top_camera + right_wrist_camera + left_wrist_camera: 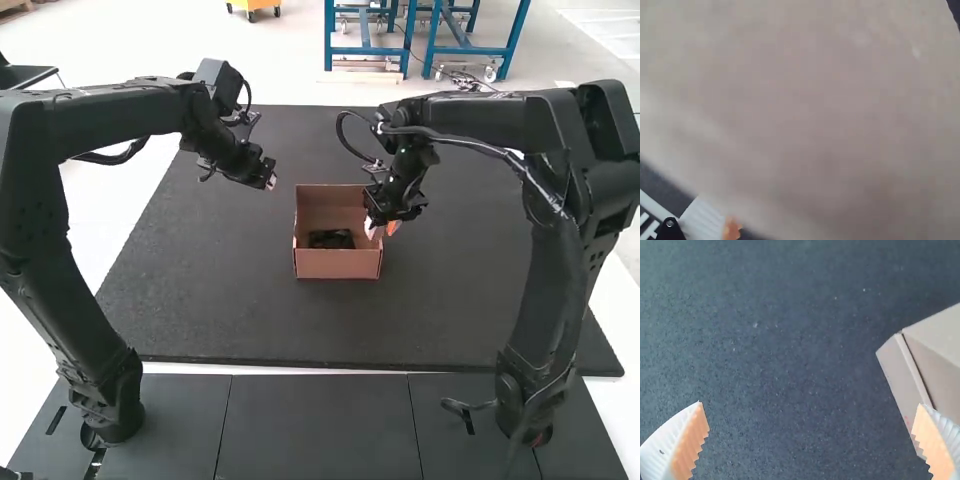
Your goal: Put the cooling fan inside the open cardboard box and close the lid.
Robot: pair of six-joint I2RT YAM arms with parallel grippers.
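The open cardboard box [338, 258] stands in the middle of the black mat. Inside it lies the black cooling fan [331, 239]. My left gripper [262, 176] hovers over the mat a little beyond the box's far left corner. In the left wrist view it is open [809, 406], nothing between its orange pads [690, 440], and a corner of the box [930, 360] shows beside it. My right gripper [384, 224] is at the box's right edge. Cardboard [815, 100] lies very close in front of the right wrist camera.
The black rubber mat [200, 270] covers most of the table, with bare mat around the box. Dark base plates [320, 430] run along the near edge, where both arms stand.
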